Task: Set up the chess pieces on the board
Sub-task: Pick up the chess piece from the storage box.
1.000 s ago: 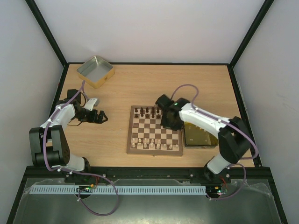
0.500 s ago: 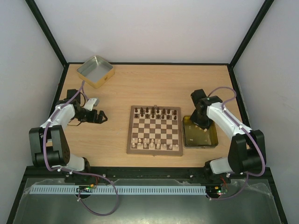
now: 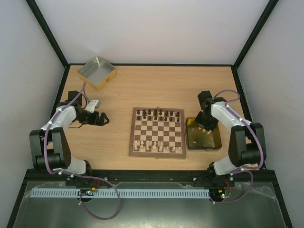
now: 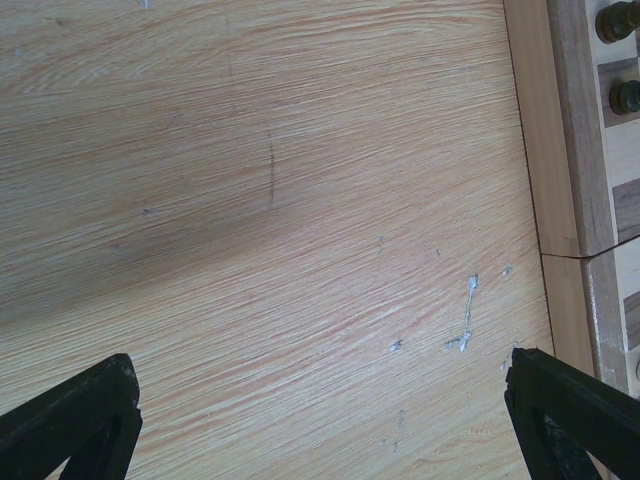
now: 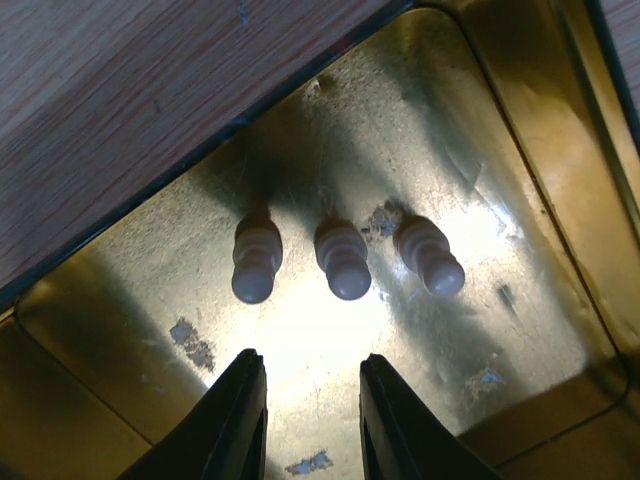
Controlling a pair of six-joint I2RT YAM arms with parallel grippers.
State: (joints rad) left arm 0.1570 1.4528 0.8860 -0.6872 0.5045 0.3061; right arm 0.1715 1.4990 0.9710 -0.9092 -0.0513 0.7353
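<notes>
A pale wood-grain table (image 3: 142,90) sits inside a booth of white walls with black corner posts. A light-lined tin (image 3: 97,72) stands in the table's 10 o'clock corner.

The board (image 3: 157,132) lies near the table's middle, brown-framed and checkered in cream and brown. Dark chessmen (image 3: 156,113) line its 12 o'clock edge and pale chessmen (image 3: 156,146) its 6 o'clock rows. Touching or just beside the board at its 3 o'clock side is a gold tin (image 3: 202,143); three pale pawns (image 5: 342,258) lie side by side on its floor.

The right arm bends up and over from its base, its wrist pointing down into the gold tin. The right end effector (image 5: 308,375) hovers just short of the middle pawn, its jaws partly apart with nothing between them. The left arm reaches low along the table at the board's 9 o'clock. The left end effector (image 4: 320,365) is spread wide over bare wood and grips nothing.
</notes>
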